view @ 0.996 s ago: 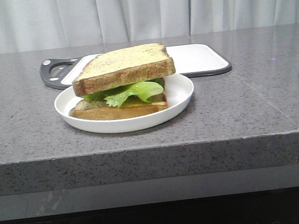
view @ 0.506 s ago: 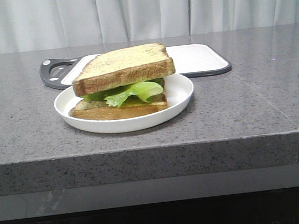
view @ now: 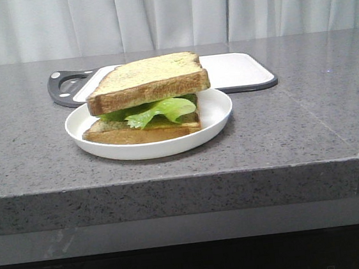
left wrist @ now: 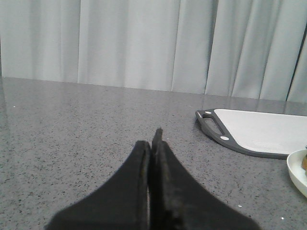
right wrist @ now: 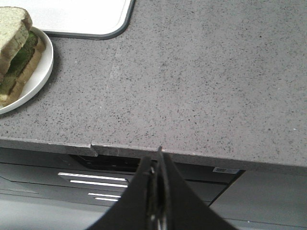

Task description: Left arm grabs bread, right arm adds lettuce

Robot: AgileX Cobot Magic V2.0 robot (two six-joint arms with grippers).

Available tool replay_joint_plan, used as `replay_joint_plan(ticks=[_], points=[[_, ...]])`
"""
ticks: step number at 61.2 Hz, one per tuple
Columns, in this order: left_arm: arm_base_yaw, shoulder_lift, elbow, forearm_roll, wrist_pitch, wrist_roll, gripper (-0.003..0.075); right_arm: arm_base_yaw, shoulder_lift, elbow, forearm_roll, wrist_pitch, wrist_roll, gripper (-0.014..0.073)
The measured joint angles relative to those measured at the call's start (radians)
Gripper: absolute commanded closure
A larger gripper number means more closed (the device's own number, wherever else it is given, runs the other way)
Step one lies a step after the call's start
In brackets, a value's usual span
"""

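Currently the bread (view: 147,81) is sitting atop the lettuce (view: 161,110) on the white plate (view: 216,112), just before the cutting board (view: 237,69). Both left gripper (left wrist: 154,140) and right gripper (right wrist: 155,160) are pressing fully closed, gripping nothing, apart from the plate.

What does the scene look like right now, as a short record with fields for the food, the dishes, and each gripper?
top bread: thick slice, tilted, lying on the lettuce
lettuce: between the two slices, sticking out at the front
bottom slice: flat on the plate
plate: white, on the grey counter
cutting board: behind the plate, empty
left gripper: shut, holding nothing, away from the plate
right gripper: shut, holding nothing, over the counter edge
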Motion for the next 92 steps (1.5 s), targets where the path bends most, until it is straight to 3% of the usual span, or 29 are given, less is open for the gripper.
replay_joint_plan(ticks=[12,25,37,56,92], points=[[0.0,0.0,0.0,0.0,0.0,0.0,0.0741,0.0,-0.033,0.058,-0.01,-0.101,0.0,0.0711],[0.0,0.0,0.0,0.0,0.0,0.0,0.0741,0.0,-0.24,0.411,-0.022,-0.505,-0.004,0.0711],[0.0,0.0,0.0,0.0,0.0,0.0,0.0741,0.0,-0.377,0.664,-0.026,-0.731,-0.006,0.0711],[0.0,0.0,0.0,0.0,0.0,0.0,0.0741,-0.027,-0.47,0.835,-0.026,-0.883,-0.006,0.0711],[0.0,0.0,0.0,0.0,0.0,0.0,0.0741,-0.027,-0.473,0.839,-0.026,-0.959,-0.006,0.0711]])
